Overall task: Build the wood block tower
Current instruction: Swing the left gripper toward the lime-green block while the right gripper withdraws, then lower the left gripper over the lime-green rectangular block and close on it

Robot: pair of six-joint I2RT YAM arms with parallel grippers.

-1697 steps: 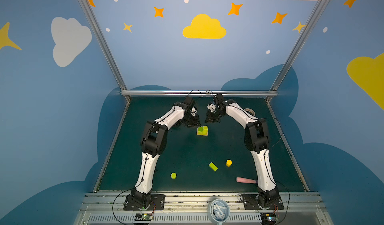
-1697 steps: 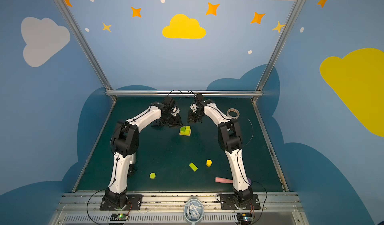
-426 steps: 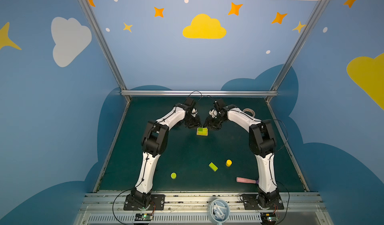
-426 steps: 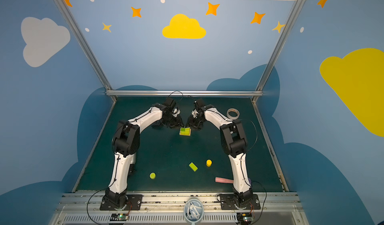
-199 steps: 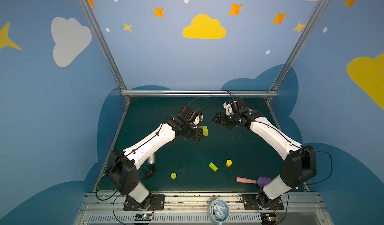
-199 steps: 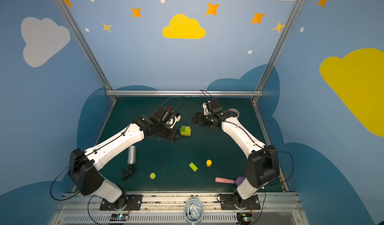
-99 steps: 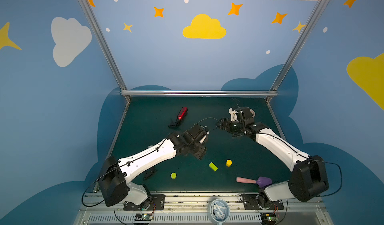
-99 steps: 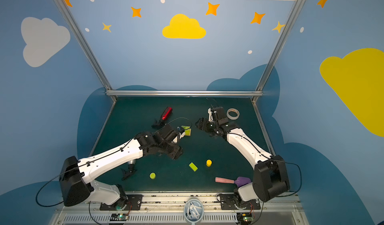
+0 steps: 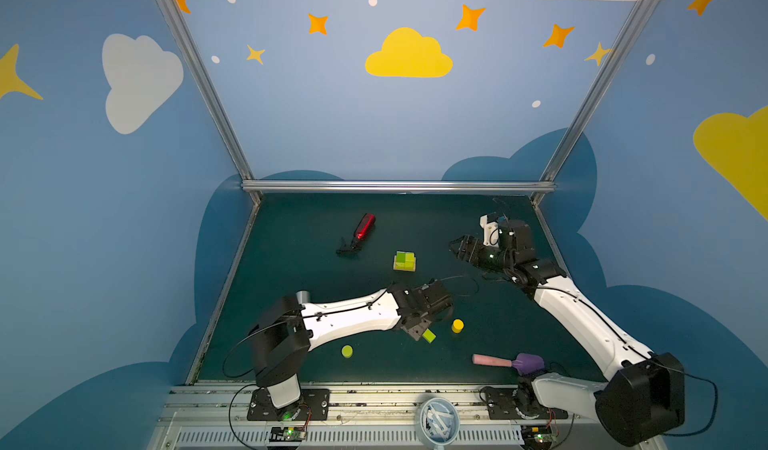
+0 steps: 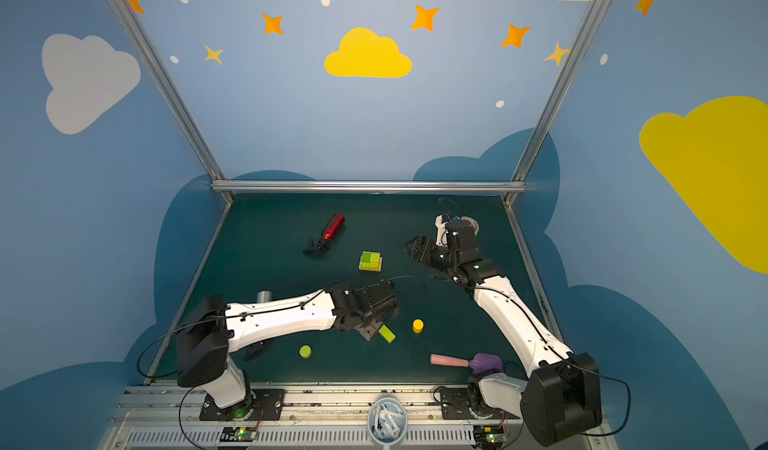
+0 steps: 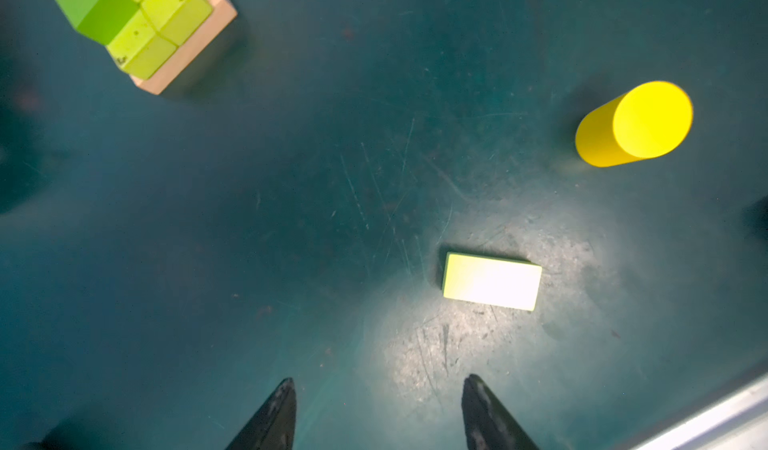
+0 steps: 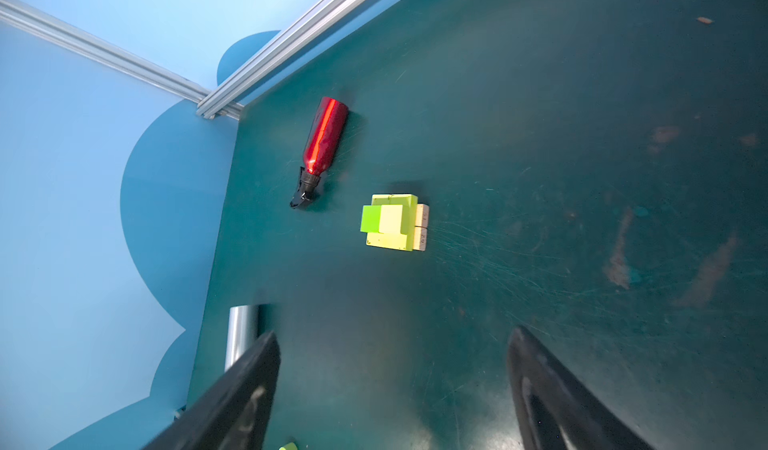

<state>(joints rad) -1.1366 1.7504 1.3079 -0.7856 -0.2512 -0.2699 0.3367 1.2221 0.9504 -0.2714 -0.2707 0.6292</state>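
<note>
- Presently, tower (image 9: 404,260): stepped stack, tan base, lime-green above, standing mid-tabletop (image 9: 299,261).
- lime-green bar (image 11: 492,281): flat, loose, just ahead of left claw (image 11: 378,379).
- left claw: jaws moderately apart, empty.
- yellow cylinder (image 11: 633,123): upright, near the bar.
- right claw (image 12: 392,331): wide, empty, right of tower, apart.

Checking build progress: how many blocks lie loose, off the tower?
3: lime bar by the left gripper, yellow cylinder right of it, lime cylinder nearer the front edge. The left arm may hide more.
</note>
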